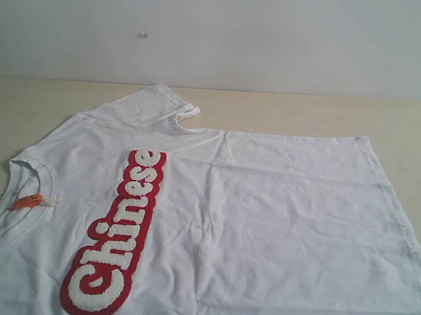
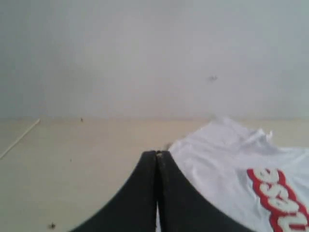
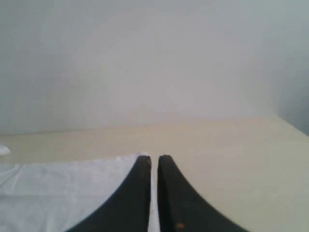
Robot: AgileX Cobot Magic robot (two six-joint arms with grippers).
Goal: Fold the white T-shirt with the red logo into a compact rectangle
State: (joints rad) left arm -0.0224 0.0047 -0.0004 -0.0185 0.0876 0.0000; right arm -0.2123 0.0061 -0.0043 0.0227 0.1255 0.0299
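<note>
Left gripper [image 2: 157,154]: black fingers pressed together tip to tip, with nothing seen between them; it shows only in its own wrist view.
Right gripper [image 3: 153,158]: black fingers drawn almost together, with a thin slit left between them. White shows through the slit, and I cannot tell whether any cloth is caught there. It also shows only in its own wrist view.
Beyond the left gripper: bare table [image 2: 72,159] on one side of the fingers; on the other, one end of the white T-shirt [image 2: 217,159] with a rumpled sleeve.
Beyond the right gripper: a straight edge of the same shirt lies just past the fingertips, then plain tabletop up to the wall.
White T-shirt, exterior view: spread flat and face up on the table, creased, not folded. Its neck is towards the left of that view, its hem towards the right, and its near part is cut off by the frame's lower edge.
Red logo [image 1: 117,230]: the exterior view shows the whole word "Chinese" running across the chest. The left wrist view catches only its last letters, and the right wrist view none.
Orange neck tag [image 1: 27,201]: inside the ribbed collar [image 1: 19,179], visible only from the exterior view.
Far sleeve [image 1: 153,102]: points towards the wall [image 1: 279,31], with its cuff slightly turned up.
</note>
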